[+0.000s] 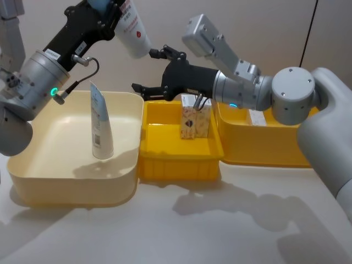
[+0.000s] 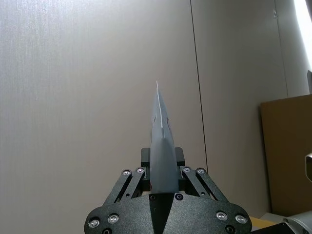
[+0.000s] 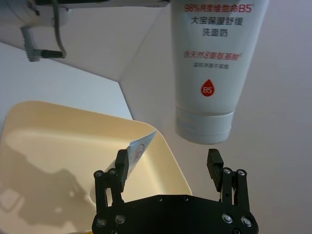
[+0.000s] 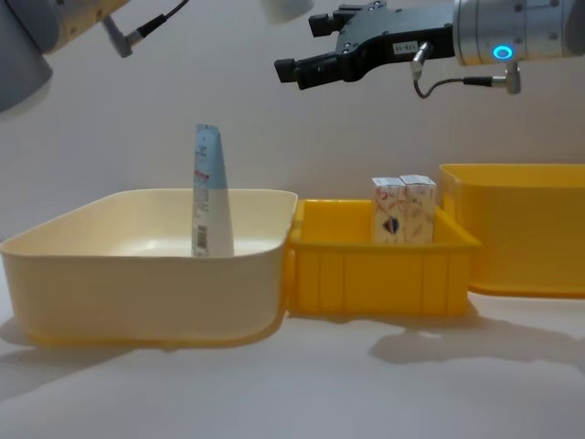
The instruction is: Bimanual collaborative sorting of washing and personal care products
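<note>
We take the middle yellow bin (image 1: pixel 176 165) on the table (image 1: pixel 165 236) as our marker. The big cream bin (image 1: pixel 71 190) sits against its left side, and a deeper yellow bin (image 1: pixel 264 148) stands at its right.

High above the marker's left rear corner hangs the wide tube (image 1: pixel 132 30), with its cap pointing down. We judge it light and smooth. Its soft body would dent and slide under a hard squeeze. The cap and the shoulder behind it look stiff, so that is where we would take hold for a handover.

The left gripper (image 2: pixel 162 161) is clamped on the tube's body. The right gripper (image 1: pixel 144 70) hovers over the marker's left rear rim, just beside the cap, with its jaws spread wide and nothing between them. From its wrist camera the cap hangs clear of both fingers.

Left of the marker, the slim tube (image 1: pixel 100 126) stands cap-down in the cream bin. Two small cartons (image 1: pixel 196 118) stand upright side by side inside the marker, near its rear wall.
</note>
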